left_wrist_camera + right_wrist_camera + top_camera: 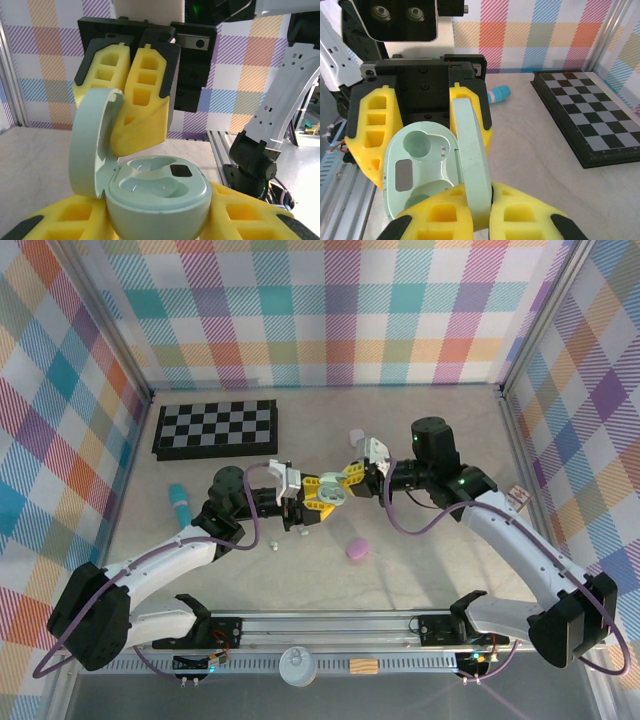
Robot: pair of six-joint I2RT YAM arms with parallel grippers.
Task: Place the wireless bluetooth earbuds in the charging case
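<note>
- top cam: both arms reach in & meet over mid table (430, 570), with the mint charging case (329, 492) pinched between them.
- left gripper (157, 225): yellow fingers clamped on the case's base from both sides, the wells facing up twd its own cam.
- lid (92, 142) is open, standing upright at the base's left edge in the left wrist view.
- right gripper (472, 222): fingers closed on that lid, which runs edge-on between them in the right wrist cam. base & wells sit just left of it.
- the other arm's yellow fingers show behind the case in each wrist view, v close.
- earbud (272, 543): tiny pale speck on the table right beside the left arm, outside the case. too small to say more.
- purple pebble (356, 549) lies on the table just near-side of the grippers, not touching them.
- teal cylinder (178, 503) lies left of the left arm. chessboard (215, 427) is flat at the far left, well apart from the grippers.
</note>
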